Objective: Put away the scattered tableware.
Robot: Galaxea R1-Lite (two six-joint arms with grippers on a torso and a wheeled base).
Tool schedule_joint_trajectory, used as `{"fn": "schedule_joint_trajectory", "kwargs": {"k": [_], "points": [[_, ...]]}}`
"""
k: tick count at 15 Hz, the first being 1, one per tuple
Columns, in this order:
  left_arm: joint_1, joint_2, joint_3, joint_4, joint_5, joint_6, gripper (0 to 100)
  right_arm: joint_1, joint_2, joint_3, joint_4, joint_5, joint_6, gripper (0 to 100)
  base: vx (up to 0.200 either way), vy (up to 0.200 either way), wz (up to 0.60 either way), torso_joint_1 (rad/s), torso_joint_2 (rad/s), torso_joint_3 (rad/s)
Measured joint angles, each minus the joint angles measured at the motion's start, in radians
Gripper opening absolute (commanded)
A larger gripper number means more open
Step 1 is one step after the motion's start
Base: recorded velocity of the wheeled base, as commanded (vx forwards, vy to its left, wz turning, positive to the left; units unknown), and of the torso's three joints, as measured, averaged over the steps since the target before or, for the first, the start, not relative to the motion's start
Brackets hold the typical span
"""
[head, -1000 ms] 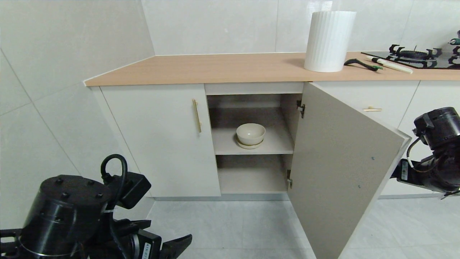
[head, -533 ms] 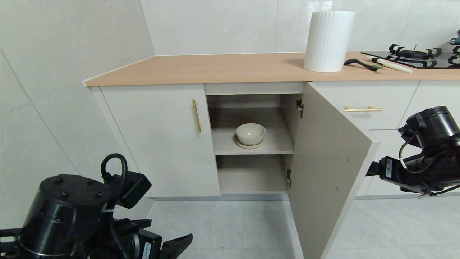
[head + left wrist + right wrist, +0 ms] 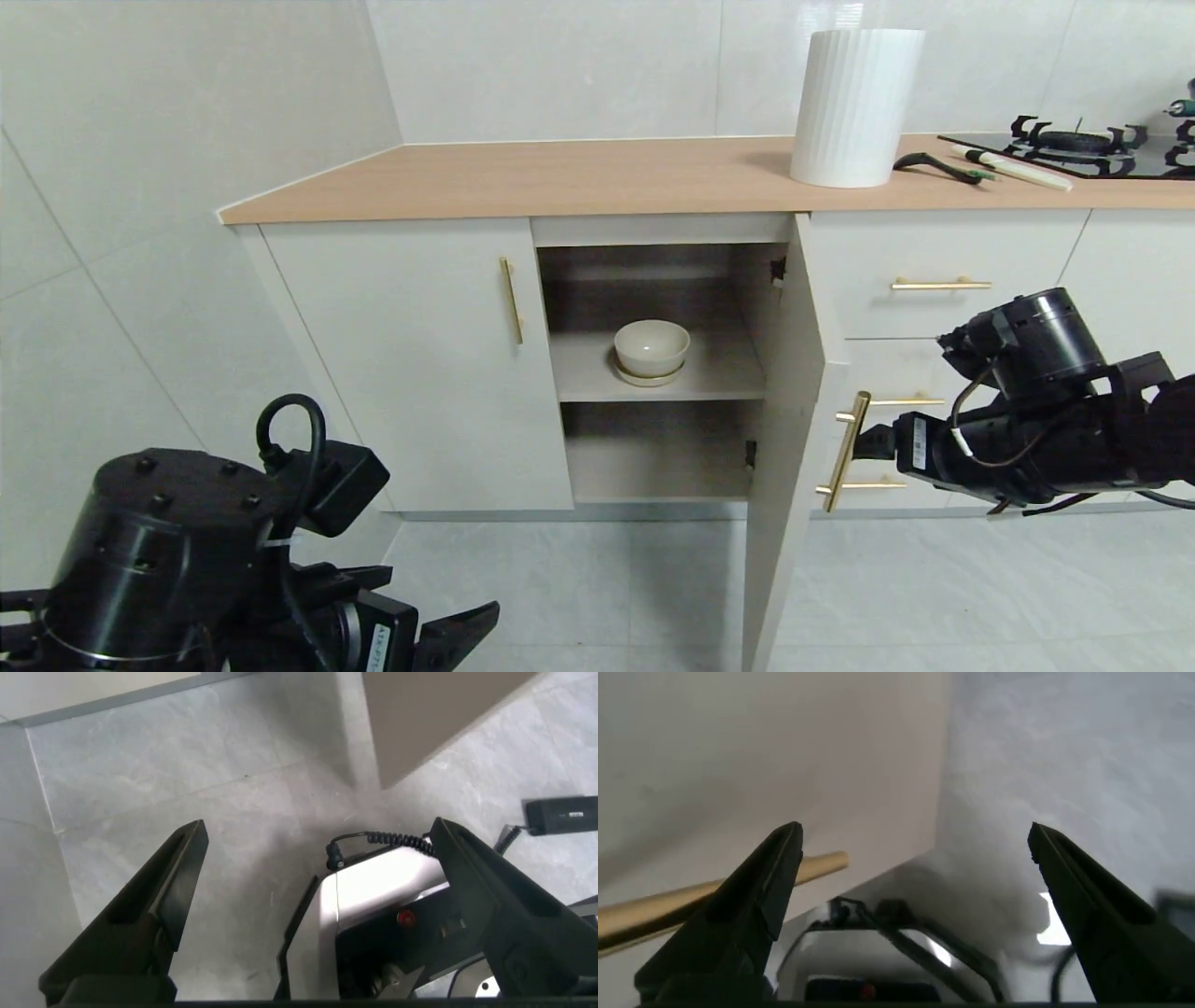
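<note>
A cream bowl [image 3: 652,347] sits on a small plate [image 3: 648,378] on the upper shelf of the open cabinet. The cabinet door [image 3: 794,420] stands nearly edge-on, with its gold handle [image 3: 845,452] facing right. My right gripper [image 3: 864,443] is open and sits right at the door's outer face by that handle. In the right wrist view the gripper [image 3: 906,887] spans the door edge, the gold handle [image 3: 710,901] beside one finger. My left gripper [image 3: 439,621] hangs low over the floor, open and holding nothing [image 3: 318,887].
On the wooden countertop [image 3: 560,173] stand a tall white ribbed container [image 3: 854,105], a black utensil [image 3: 936,167] and a white stick-like item [image 3: 1013,168] by the gas hob [image 3: 1083,145]. Drawers with gold handles [image 3: 938,283] lie behind the right arm. The left cabinet door [image 3: 420,364] is shut.
The cabinet door has swung from wide open towards shut. My right arm has moved left along with it, staying at its outer face. The left arm has barely moved.
</note>
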Motion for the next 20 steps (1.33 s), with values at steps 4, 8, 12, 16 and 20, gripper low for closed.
{"fn": "schedule_joint_trajectory", "kwargs": {"k": [4,8,12,16,20], "points": [[0.001,0.0,-0.001,0.0,0.0,0.001,100,0.038,0.066,-0.025,-0.096,0.082,-0.008,100,0.0,0.0,0.0,0.0,0.0,0.0],[0.0,-0.003,-0.002,0.0,0.004,0.002,100,0.065,0.188,-0.152,-0.11,0.092,-0.034,100,0.0,0.0,0.0,0.0,0.0,0.0],[0.0,-0.016,-0.007,0.0,0.006,0.004,100,0.066,0.314,-0.302,-0.109,0.113,-0.038,100,0.0,0.0,0.0,0.0,0.0,0.0],[0.0,-0.024,-0.012,0.0,0.022,0.005,100,0.064,0.444,-0.401,-0.127,0.12,-0.03,100,0.0,0.0,0.0,0.0,0.0,0.0],[0.001,-0.041,-0.011,0.001,0.038,0.033,100,0.069,0.511,-0.417,-0.229,0.109,0.045,100,0.2,0.0,0.0,-0.001,0.0,0.004]]}}
